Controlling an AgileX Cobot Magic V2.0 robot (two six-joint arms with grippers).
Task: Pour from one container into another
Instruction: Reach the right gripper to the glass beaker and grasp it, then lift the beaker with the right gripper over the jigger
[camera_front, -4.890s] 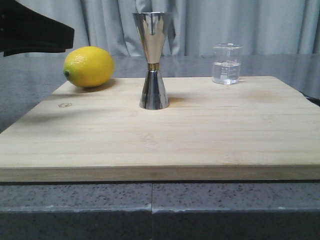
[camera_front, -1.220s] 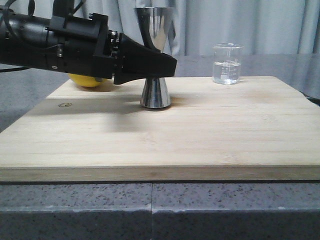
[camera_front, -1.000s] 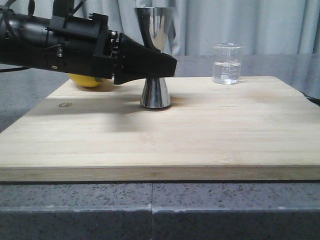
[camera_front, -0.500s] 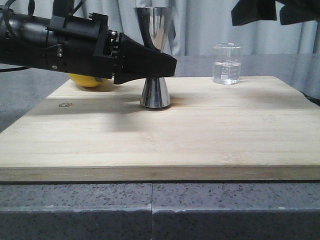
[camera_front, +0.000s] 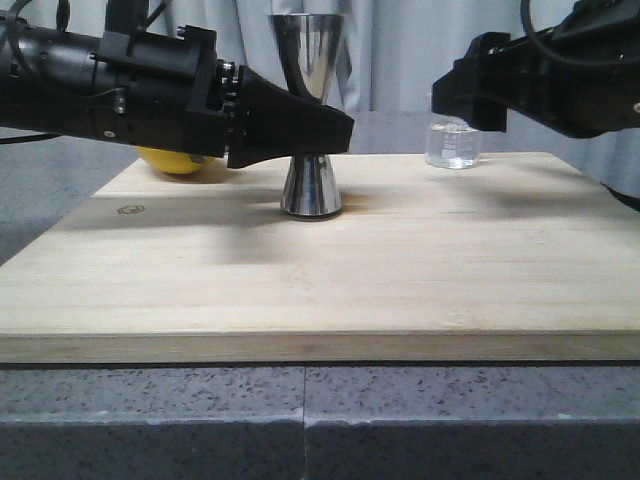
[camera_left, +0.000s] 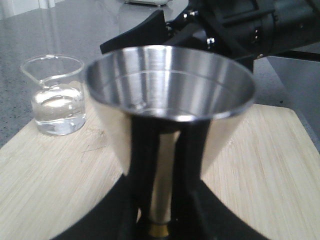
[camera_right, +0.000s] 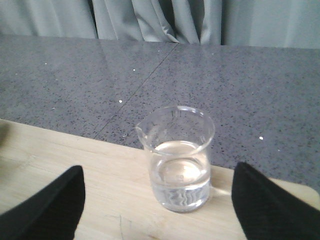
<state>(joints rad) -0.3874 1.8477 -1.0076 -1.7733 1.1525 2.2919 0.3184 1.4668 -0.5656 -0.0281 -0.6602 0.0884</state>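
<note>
Up front, the left gripper (camera_front: 335, 130) is clamped on the jigger's (camera_front: 309, 115) waist, hiding the gold band — its wrist view shows it, and the empty cup. Only the right wrist view shows the right gripper's (camera_right: 157, 200) fingers (camera_right: 45, 207) spread wide, flanking the water-filled beaker (camera_right: 178, 157) near the board's (camera_front: 400, 270) back edge — the lemon (camera_front: 175, 160) is mostly hidden.

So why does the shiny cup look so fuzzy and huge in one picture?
In the left wrist view the metal cup sits very close to the lens, so its rim blurs and looms large, while the glass beaker behind it looks sharper. In the front view the cup is crisp, with bright streaks of glare. The right wrist view shows the beaker clearly.
</note>
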